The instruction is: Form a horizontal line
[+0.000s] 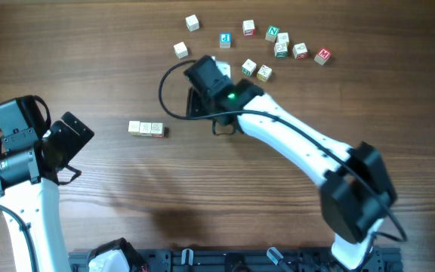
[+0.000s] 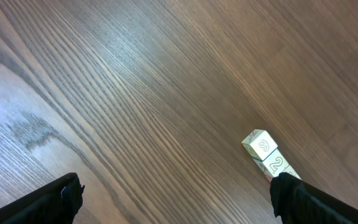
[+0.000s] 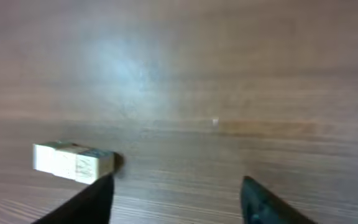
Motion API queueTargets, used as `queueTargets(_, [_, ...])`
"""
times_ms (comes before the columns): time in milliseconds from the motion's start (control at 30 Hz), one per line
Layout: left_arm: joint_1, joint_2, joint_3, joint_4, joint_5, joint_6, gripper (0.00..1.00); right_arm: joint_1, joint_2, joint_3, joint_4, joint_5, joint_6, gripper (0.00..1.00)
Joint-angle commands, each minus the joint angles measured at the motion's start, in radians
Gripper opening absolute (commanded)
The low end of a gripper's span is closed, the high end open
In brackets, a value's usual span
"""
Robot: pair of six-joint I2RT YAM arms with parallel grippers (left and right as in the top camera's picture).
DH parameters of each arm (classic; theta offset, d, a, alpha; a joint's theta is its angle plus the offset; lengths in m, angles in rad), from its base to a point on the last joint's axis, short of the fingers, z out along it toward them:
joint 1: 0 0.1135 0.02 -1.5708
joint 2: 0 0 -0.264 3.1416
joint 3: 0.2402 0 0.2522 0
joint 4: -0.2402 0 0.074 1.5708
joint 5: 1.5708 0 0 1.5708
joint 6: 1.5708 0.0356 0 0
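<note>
The horizontal line (image 1: 146, 129) is a row of three cream letter cubes touching edge to edge, left of the table's middle. It shows in the left wrist view (image 2: 266, 153) next to my right finger, and in the right wrist view (image 3: 73, 162) at the left. My left gripper (image 1: 80, 132) (image 2: 179, 202) is open and empty, just left of the row. My right gripper (image 1: 196, 106) (image 3: 176, 200) is open and empty, to the right of the row and a little behind it, apart from it.
Several loose letter cubes lie scattered at the back: cream ones (image 1: 192, 23) (image 1: 180, 50), a blue-lettered one (image 1: 225, 39), a green-lettered one (image 1: 272, 33), a red-lettered one (image 1: 322, 55), and a pair (image 1: 256, 70) beside my right arm. A black rack runs along the front edge (image 1: 225, 261).
</note>
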Motion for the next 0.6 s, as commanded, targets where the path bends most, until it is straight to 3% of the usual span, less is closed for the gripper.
queueTargets(0, [0.005, 0.006, 0.008, 0.002, -0.014, -0.01, 1.0, -0.076, -0.254, 0.0, -0.127, 0.288, -0.002, 1.0])
queueTargets(133, [0.005, 0.006, 0.008, 0.002, -0.013, -0.01, 1.0, -0.167, -0.468, 0.0, -0.176, 0.519, -0.216, 1.0])
queueTargets(233, [0.005, 0.006, 0.008, 0.002, -0.014, -0.01, 1.0, -0.248, -0.542, 0.0, -0.177, 0.554, -0.345, 1.0])
queueTargets(400, [0.005, 0.006, 0.008, 0.002, -0.013, -0.009, 1.0, -0.304, -0.674, 0.0, -0.204, 0.501, -0.349, 1.0])
queueTargets(567, [0.005, 0.006, 0.008, 0.002, -0.013, -0.009, 1.0, -0.464, -0.824, -0.018, -0.139, 0.304, -0.349, 1.0])
